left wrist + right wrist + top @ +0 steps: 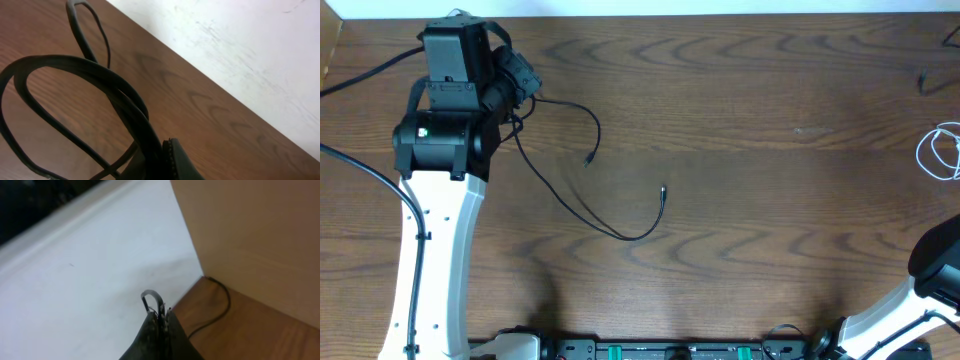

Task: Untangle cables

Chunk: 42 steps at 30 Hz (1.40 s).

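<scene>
The thin black cable (560, 195) lies on the table left of centre. One plug end is near the middle and the other a little up and left of it. Its upper part is held up in my left gripper (518, 88). In the left wrist view the left gripper (167, 155) is shut on the black cable (75, 65), whose loops arch over the wood. The white cable (942, 152) lies coiled at the far right edge, apart from the black one. My right gripper (162, 317) is shut; a small dark wire loop (152, 299) sticks out at its tips.
The right arm (940, 262) sits at the lower right corner of the table. The right wrist view shows the table corner, a light wooden panel (250, 235), white floor, and a thin dark wire (220, 305) on the wood. A rail (670, 350) runs along the front edge.
</scene>
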Each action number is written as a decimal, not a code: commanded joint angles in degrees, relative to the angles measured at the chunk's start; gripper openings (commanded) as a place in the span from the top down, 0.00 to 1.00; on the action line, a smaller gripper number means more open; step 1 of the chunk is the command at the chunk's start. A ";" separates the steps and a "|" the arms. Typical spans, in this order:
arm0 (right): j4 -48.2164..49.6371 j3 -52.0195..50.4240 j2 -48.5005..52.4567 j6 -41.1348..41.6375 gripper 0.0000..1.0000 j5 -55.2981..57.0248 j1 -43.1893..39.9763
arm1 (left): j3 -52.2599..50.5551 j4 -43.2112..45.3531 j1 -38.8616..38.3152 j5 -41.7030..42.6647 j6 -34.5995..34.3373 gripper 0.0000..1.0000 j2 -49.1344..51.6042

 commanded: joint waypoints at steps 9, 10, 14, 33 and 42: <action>1.84 1.66 2.95 3.61 0.99 6.14 0.11 | 0.04 -0.11 -0.72 -0.13 0.83 0.92 0.26; 0.42 1.66 4.28 3.61 0.99 6.32 0.11 | 0.04 -0.22 -0.72 -0.13 0.83 0.92 0.26; -3.15 1.66 8.59 3.65 0.37 4.79 0.00 | 0.04 -0.24 -0.72 -0.13 1.03 0.92 0.26; -24.06 1.68 -5.40 -8.04 0.01 -19.82 1.97 | -1.20 -1.36 -0.72 0.66 3.19 0.92 0.26; -36.79 1.64 -7.04 -15.02 0.01 -41.90 7.26 | -1.20 -1.27 -0.72 11.72 13.79 0.92 0.26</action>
